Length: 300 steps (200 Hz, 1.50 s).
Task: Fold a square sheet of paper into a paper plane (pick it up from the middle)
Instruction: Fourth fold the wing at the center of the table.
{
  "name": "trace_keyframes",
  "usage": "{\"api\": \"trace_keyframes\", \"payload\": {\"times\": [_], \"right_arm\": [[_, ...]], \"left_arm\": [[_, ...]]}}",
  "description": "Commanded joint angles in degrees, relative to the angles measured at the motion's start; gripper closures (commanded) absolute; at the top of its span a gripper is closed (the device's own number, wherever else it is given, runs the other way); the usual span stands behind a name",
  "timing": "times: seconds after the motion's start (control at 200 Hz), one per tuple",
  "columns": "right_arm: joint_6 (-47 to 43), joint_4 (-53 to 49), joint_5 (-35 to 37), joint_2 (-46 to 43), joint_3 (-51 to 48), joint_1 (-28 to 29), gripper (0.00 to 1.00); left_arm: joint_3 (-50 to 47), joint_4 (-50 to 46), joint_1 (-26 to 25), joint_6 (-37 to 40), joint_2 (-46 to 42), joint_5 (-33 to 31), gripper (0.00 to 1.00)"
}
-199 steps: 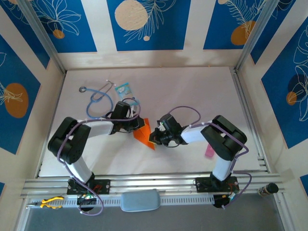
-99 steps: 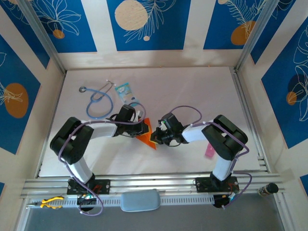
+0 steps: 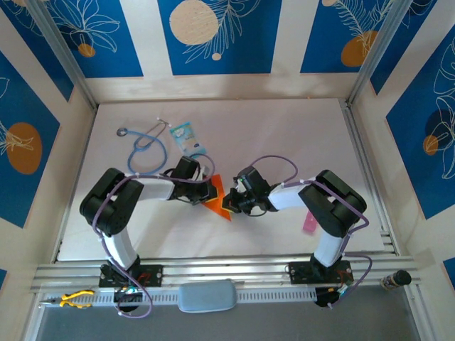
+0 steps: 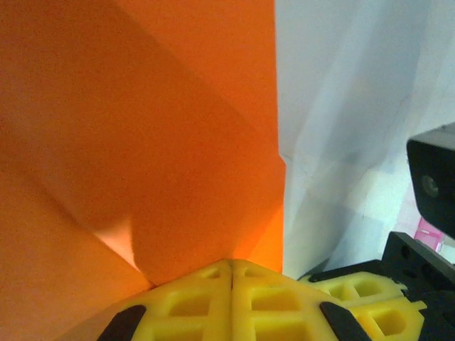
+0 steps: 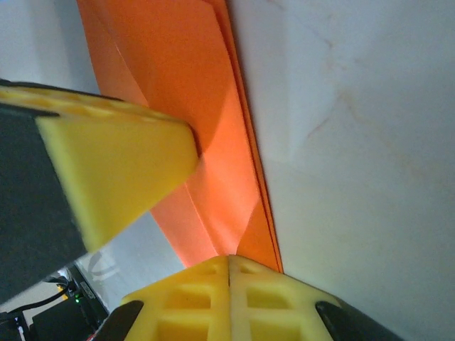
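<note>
The square sheet of paper (image 3: 217, 197) is bright orange and creased, and stands folded into a narrow pointed wedge on the white table between my two grippers. My left gripper (image 3: 210, 190) is shut on its left side; in the left wrist view the paper (image 4: 142, 142) rises from the closed yellow fingertips (image 4: 231, 264). My right gripper (image 3: 229, 202) is shut on the paper's right edge (image 5: 213, 121), which runs out from its closed tip (image 5: 229, 258). A left finger (image 5: 114, 170) presses the paper from the other side. The paper plane is still being folded from this sheet.
A blue stethoscope (image 3: 146, 150) and a light-blue packet (image 3: 183, 133) lie at the back left. A small pink strip (image 3: 309, 224) lies by the right arm. The white table (image 3: 284, 135) has walls on three sides and a metal rail (image 3: 370, 177) on its right.
The left arm has swung right, bringing its gripper closer to the right gripper. The orange paper between them has kept about the same narrow, folded shape.
</note>
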Motion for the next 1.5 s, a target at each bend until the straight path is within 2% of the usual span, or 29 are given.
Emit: {"api": "trace_keyframes", "payload": {"times": [0.0, 0.375, 0.78, 1.286, 1.496], "right_arm": [[-1.6, -10.4, 3.3, 2.0, -1.3, 0.7, 0.99], [-2.3, -11.4, 3.3, 2.0, -1.4, 0.7, 0.99], [-2.6, -11.7, 3.1, 1.6, -1.7, 0.6, 0.99], [-2.5, -10.3, 2.4, 1.4, -2.4, 0.1, 0.99], [-2.4, -10.1, 2.0, 1.3, -2.6, -0.1, 0.99]], "left_arm": [[1.8, -3.0, 2.8, 2.3, 2.3, -3.3, 1.0], [6.7, -4.9, 8.2, 4.5, 5.1, -3.3, 1.0], [10.8, -8.6, 11.9, 6.9, 7.2, -5.5, 1.0], [14.1, -12.2, 13.9, 9.9, 6.7, -7.3, 1.0], [16.2, -12.7, 13.9, 9.8, 5.9, -5.5, 1.0]]}}
